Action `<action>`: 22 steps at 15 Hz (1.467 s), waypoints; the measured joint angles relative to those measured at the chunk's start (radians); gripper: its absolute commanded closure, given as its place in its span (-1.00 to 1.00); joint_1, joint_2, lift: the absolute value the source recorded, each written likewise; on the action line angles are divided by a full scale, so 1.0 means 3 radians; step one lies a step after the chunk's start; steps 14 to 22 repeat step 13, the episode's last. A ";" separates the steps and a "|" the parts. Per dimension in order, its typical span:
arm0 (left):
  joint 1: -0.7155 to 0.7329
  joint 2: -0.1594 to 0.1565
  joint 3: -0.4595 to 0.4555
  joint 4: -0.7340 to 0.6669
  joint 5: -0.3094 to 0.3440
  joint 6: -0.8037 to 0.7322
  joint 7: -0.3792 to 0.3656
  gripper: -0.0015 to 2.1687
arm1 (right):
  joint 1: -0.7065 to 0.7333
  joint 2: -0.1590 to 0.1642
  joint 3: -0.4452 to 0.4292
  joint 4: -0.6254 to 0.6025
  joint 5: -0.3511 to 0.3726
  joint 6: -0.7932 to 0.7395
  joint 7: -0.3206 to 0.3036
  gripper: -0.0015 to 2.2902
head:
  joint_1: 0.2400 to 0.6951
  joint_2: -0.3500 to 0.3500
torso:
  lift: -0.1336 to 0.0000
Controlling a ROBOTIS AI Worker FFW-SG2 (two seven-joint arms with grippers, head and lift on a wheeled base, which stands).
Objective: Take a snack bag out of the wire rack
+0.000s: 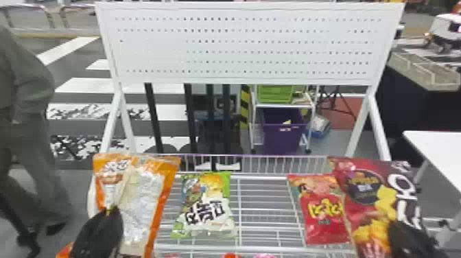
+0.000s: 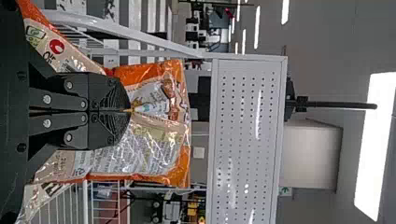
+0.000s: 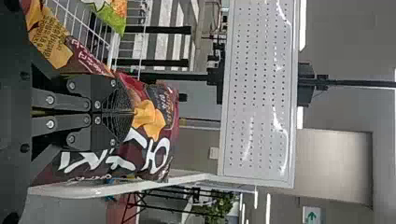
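Observation:
In the head view, my left gripper (image 1: 109, 210) is at the orange snack bag (image 1: 145, 192) at the rack's left end. The left wrist view has this gripper (image 2: 130, 110) shut on the middle of the orange bag (image 2: 154, 158), creasing it. At the right end, my right gripper (image 1: 398, 228) is on the large dark red bag (image 1: 367, 206). Seen from the right wrist, the gripper (image 3: 132, 112) is closed on that bag (image 3: 149, 161). Between them in the wire rack (image 1: 262, 177) lie a green bag (image 1: 207, 206) and a smaller red bag (image 1: 324, 211).
A white pegboard (image 1: 247, 51) rises behind the rack on slanted white posts. More red and pink items (image 1: 264, 255) show at the rack's near edge. A white table (image 1: 440, 147) stands to the right, and a cart with a purple bin (image 1: 283, 137) is farther back.

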 measured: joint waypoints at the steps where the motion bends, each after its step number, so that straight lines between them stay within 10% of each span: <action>1: -0.0001 0.0002 0.0001 0.0000 0.0000 0.0002 0.0000 0.72 | 0.0043 0.0033 -0.0049 0.0012 -0.0006 -0.0042 0.0010 0.96 | 0.14 0.00 | 1.00; 22: -0.0014 0.0001 0.0003 0.0000 0.0000 0.0007 -0.0005 0.72 | 0.0149 0.0229 -0.0268 0.0133 -0.0092 -0.0303 0.0207 0.96 | 0.14 0.00 | 1.00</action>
